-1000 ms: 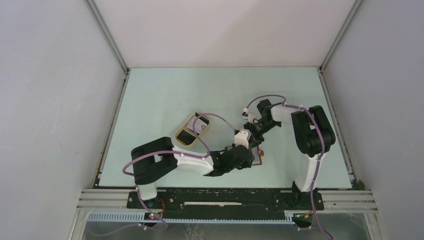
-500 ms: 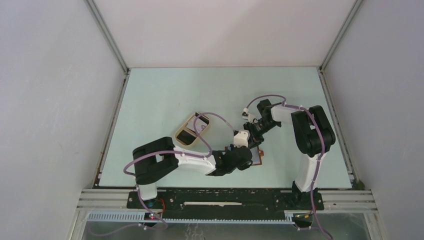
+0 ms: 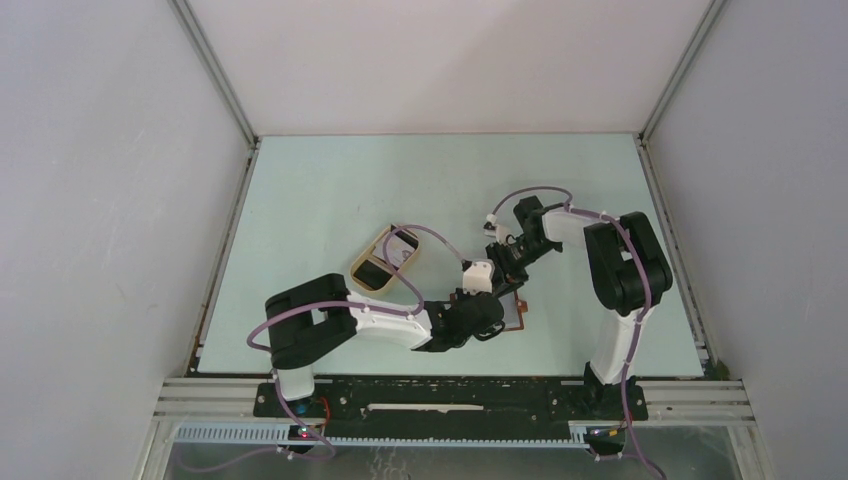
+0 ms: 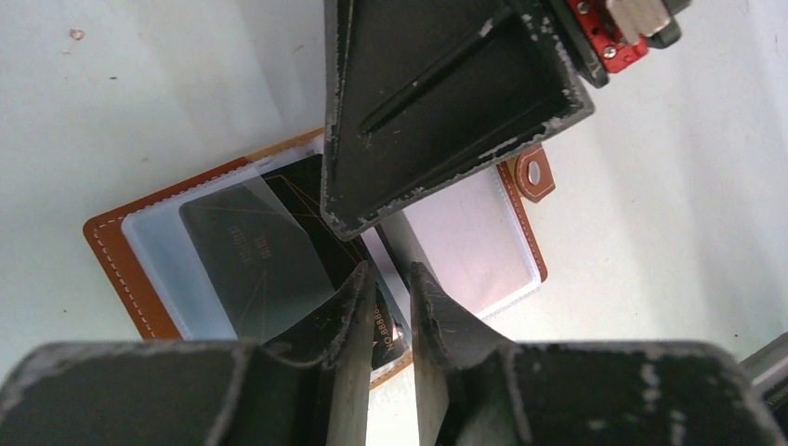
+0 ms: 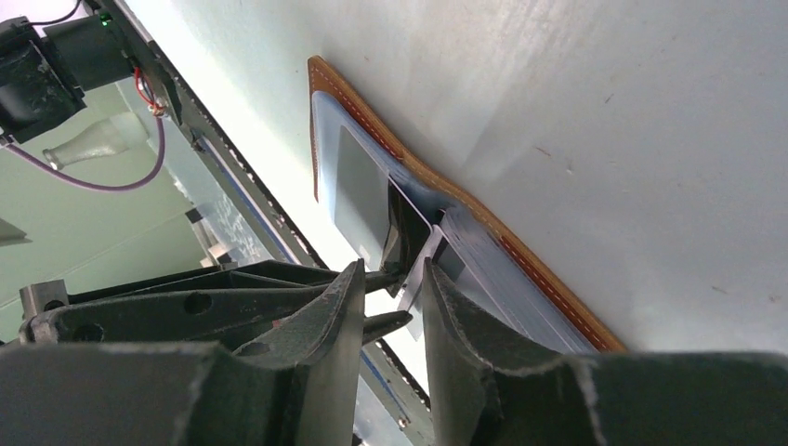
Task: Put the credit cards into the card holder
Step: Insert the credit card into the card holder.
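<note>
**Top external view.** The card holder lies opened flat on the table, close to its near edge and right of the middle. It is mostly hidden under the two arms. The left gripper reaches in from the left and the right gripper from the far side, so that both meet over the holder. An oval tray, well apart toward the table's middle, holds further credit cards not yet stowed.

**Left wrist view.** A dark card sits slantwise, partly under a clear sleeve, with one corner projecting toward the holder's brown border. The left fingers stand over that corner with a narrow gap between them. Whether they pinch it cannot be told; probably they steady the card or push it inward. The right gripper's body masks the holder's middle, and the clasp tab shows beside it.

**Right wrist view.** The right fingers are parted. A pale sleeve leaf stands between them, apparently lifted to keep the pocket open. The left fingers crowd the same opening, which leaves little working room.
</note>
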Robot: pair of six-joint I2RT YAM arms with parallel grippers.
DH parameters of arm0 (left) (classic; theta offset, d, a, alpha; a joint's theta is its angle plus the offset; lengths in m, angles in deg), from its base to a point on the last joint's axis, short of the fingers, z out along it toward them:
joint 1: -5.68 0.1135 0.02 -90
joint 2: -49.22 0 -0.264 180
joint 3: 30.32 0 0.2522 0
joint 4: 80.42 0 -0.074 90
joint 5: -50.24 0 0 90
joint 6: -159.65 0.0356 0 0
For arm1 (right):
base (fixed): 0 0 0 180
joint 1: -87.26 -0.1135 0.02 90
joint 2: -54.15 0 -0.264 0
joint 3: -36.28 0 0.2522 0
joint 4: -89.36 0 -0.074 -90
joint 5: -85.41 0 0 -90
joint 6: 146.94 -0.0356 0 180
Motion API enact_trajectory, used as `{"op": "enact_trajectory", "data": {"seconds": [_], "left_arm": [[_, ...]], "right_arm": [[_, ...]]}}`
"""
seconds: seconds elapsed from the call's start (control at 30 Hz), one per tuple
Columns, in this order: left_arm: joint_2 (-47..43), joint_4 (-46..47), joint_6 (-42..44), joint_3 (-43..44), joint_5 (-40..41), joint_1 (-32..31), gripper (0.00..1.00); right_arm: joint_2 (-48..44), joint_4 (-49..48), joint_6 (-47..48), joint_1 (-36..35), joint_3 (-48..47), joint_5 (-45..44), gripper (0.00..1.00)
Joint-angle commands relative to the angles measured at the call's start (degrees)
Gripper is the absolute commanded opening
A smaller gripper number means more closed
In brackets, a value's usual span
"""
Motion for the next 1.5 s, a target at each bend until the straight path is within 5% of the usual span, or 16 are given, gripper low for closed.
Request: {"op": "enact_trajectory", "data": {"seconds": [0.0,0.5,0.77,1.0,1.47], "left_arm": [[-1.3,-0.2,-2.1,0.2,3.0,0.5,0.25],[-13.9,8.3,3.3,-9.7,4.8,1.1,0.27],[-19.6,9.7,6.5,-16.9,8.8,1.1,0.31],[-20.4,16.7,5.8,-22.9,6.1,1.7,0.40],[-15.0,21.7,2.3,-24.1,0.7,4.0,0.27]], "right_arm": [[-4.1,-0.1,1.6,0.3,-1.3,-2.6,0.38],[-8.9,0.1,5.7,-0.7,-1.3,-4.1,0.39],[-10.4,0.3,8.2,-6.2,-1.4,-11.6,0.10],[-8.6,0.1,7.6,-9.3,-1.4,-17.8,0.05],[-3.7,0.4,6.5,-10.4,-2.3,-17.0,0.06]]}}
